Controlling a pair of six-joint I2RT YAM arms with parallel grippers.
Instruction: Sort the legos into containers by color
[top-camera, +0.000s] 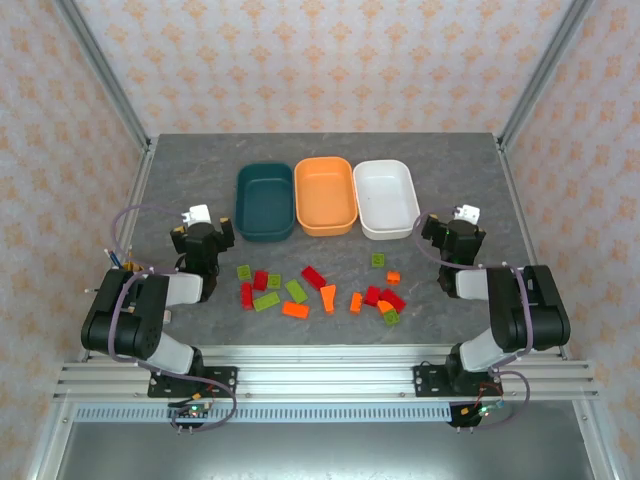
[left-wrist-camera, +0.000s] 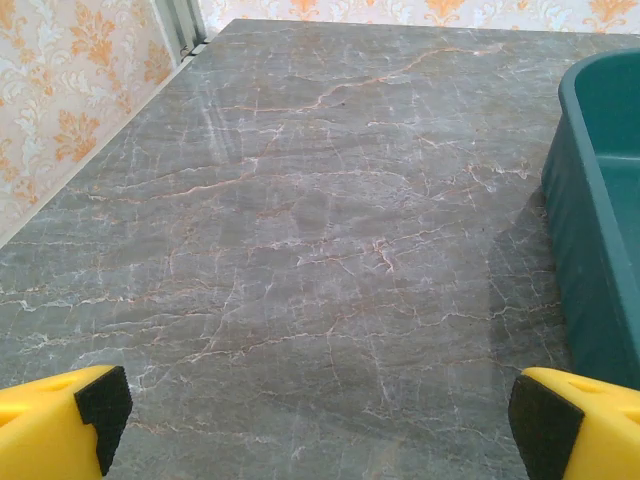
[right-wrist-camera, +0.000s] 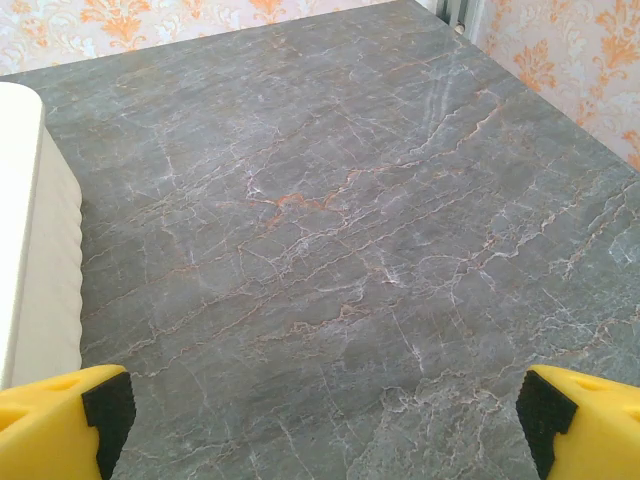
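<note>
Three containers stand in a row at the table's middle back: a dark teal tub (top-camera: 264, 202), an orange tub (top-camera: 326, 195) and a white tub (top-camera: 386, 198). Nearer the arms lie the legos, several small bricks, among them a red one (top-camera: 314, 277), an orange one (top-camera: 295, 310) and a yellow-green one (top-camera: 266, 301). My left gripper (top-camera: 204, 232) hovers open left of the teal tub (left-wrist-camera: 590, 250), its yellow fingers (left-wrist-camera: 60, 420) wide apart over bare tabletop. My right gripper (top-camera: 452, 235) is open too, just right of the white tub (right-wrist-camera: 35, 230). Nothing lies between either pair of fingers.
The grey marble-patterned table (top-camera: 180, 170) is boxed in by patterned walls and slanted metal posts (top-camera: 105, 70) at both back corners. An aluminium rail (top-camera: 320, 375) carrying the arm bases runs along the near edge.
</note>
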